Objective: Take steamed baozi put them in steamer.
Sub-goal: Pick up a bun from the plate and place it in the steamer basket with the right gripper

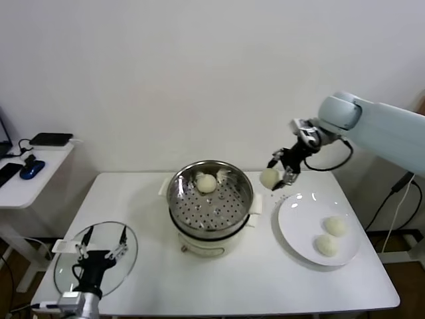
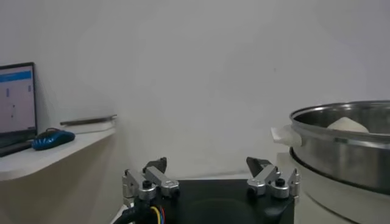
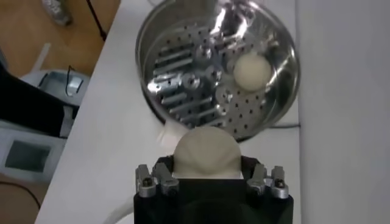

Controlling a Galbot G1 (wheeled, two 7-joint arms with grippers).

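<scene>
Nearest the robot, the left gripper (image 1: 101, 253) waits parked over the round glass lid (image 1: 126, 269) at the white table's (image 1: 226, 286) front left corner, its fingers spread wide with nothing between them. To the right sits the flat white plate (image 1: 299, 226), bearing two small creamy-white dough buns (image 1: 334, 226). Mid-table stands the round shiny stainless-steel steamer (image 1: 234, 206) on its cream base, one bun (image 1: 206, 183) already resting toward the far side of its perforated tray. Farther back, the right gripper (image 1: 281, 175) hangs just beside the steamer's right rim, clamped on a fourth bun (image 1: 269, 177). To do this well, the arm should probably carry the bun leftward with its underside clear of the rim, then lower onto bare tray. Open tray room lies toward the near side, away from the seated bun.
</scene>
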